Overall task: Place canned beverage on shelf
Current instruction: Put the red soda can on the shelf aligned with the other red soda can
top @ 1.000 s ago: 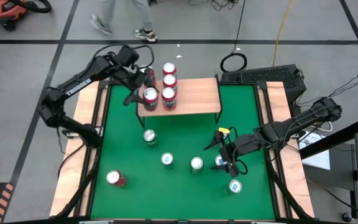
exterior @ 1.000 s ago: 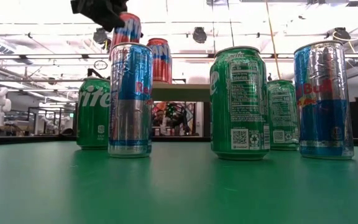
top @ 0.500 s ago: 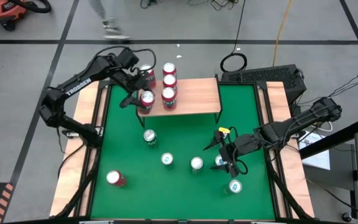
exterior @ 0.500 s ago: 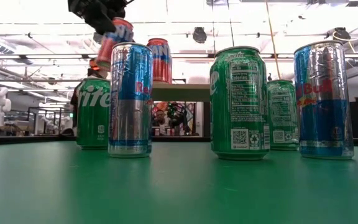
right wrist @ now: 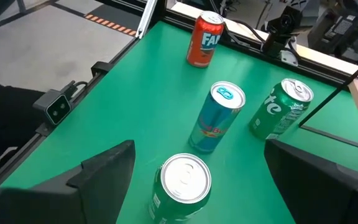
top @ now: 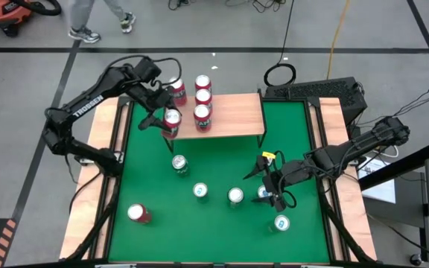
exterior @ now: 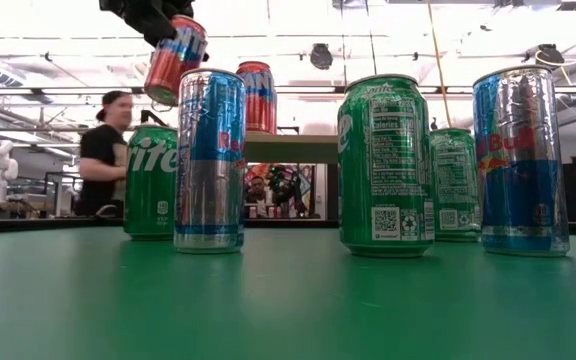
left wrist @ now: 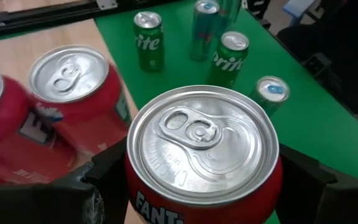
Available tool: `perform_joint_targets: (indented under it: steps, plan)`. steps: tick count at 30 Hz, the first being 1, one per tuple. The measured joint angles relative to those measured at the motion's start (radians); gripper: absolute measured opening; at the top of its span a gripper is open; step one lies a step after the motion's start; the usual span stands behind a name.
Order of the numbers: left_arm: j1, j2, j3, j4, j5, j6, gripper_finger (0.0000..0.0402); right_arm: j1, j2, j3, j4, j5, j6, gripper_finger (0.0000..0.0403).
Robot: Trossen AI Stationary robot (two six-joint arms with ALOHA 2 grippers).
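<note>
The shelf [top: 229, 113], a light-wood board on thin black legs, stands at the table's far middle. Three red cans [top: 202, 97] stand in a row on its left part, and one more [top: 176, 89] stands at its far-left corner. My left gripper [top: 166, 119] is shut on a red Fanta can [left wrist: 204, 143], which hangs by the shelf's left end. My right gripper [top: 271, 187] hovers open at the table's right over loose cans. A green can [right wrist: 180, 185] shows between its fingers, untouched. My left gripper pinches the red can's side wall [left wrist: 135, 186] just below its rim, one finger [left wrist: 107, 171] on each side. The fingers come slanting down from the table's far left. The can hangs tilted [exterior: 175, 57], its bottom swung toward the table's left, clear of the shelf.
Several loose cans stand on the green table: a green Sprite [top: 179, 164], two more [top: 199, 191] [top: 234, 196] in the middle, a slim blue one [top: 281, 222] near right, a red one [top: 138, 214] near left. A person [exterior: 103, 150] stands beyond the table.
My left gripper has moved a little toward the table's left edge with the red can, off the shelf's left end. The can, upright a second ago, now tips with its bottom toward the left. A person has walked past behind the table.
</note>
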Motion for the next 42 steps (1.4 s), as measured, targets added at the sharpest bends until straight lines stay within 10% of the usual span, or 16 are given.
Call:
perform_joint_targets:
  steps: [13,19,23,42]
  plan:
    - [-0.03,-0.29,-0.14,0.042,0.168,0.008,0.0283,0.0,0.0,0.0,0.008,0.0,0.002,0.035]
    - [-0.029,-0.391,-0.359,0.528,0.146,-0.189,0.0283,0.0,0.0,0.0,0.015,-0.027,-0.003,0.035]
    - [-0.028,-0.382,-0.452,0.745,0.058,-0.251,0.0283,0.0,0.0,0.0,0.027,-0.028,-0.007,0.035]
    - [0.007,-0.257,-0.498,0.773,-0.124,-0.254,0.0284,0.0,0.0,0.0,0.026,-0.027,-0.008,0.035]
